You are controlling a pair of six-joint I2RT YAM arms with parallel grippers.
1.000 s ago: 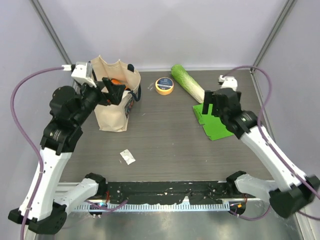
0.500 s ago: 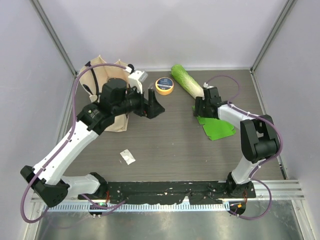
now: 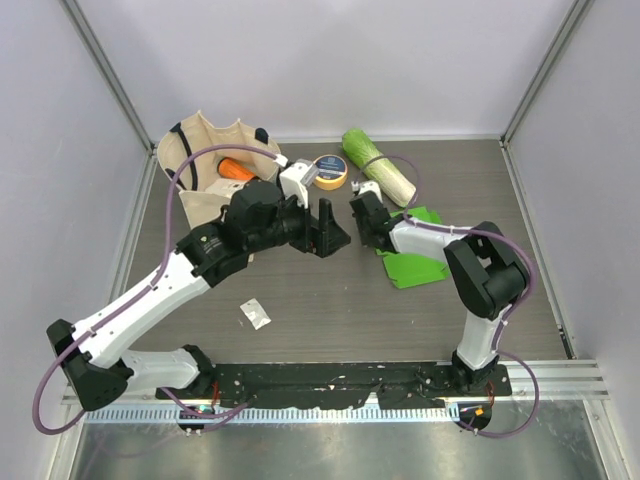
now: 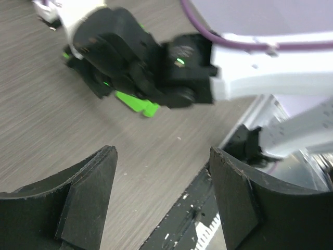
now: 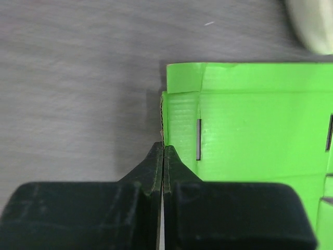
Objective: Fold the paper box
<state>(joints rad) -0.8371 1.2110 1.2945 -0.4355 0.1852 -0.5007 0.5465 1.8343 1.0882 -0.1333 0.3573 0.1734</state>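
One bright green sheet of creased thin card, the paper box point(image 5: 250, 135), is lying flat on the grey wood-grain table point(image 5: 78, 78), right of centre, showing two narrow slits. The right gripper point(image 5: 164, 148) is pressing its black fingers together at the card's left edge. The left gripper point(image 4: 162, 156) is hovering spread wide, holding nothing. One ribbed pale cabbage point(image 3: 380, 167) and one yellow tape roll point(image 3: 329, 171) are lying behind.

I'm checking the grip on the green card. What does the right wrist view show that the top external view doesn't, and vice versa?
Right wrist only: the right end effector shut on the paper box's left edge, plus the card's slots and creases. Top external only: the open left end effector close by, the tote bag, the tape roll. Both: the green box and the table.
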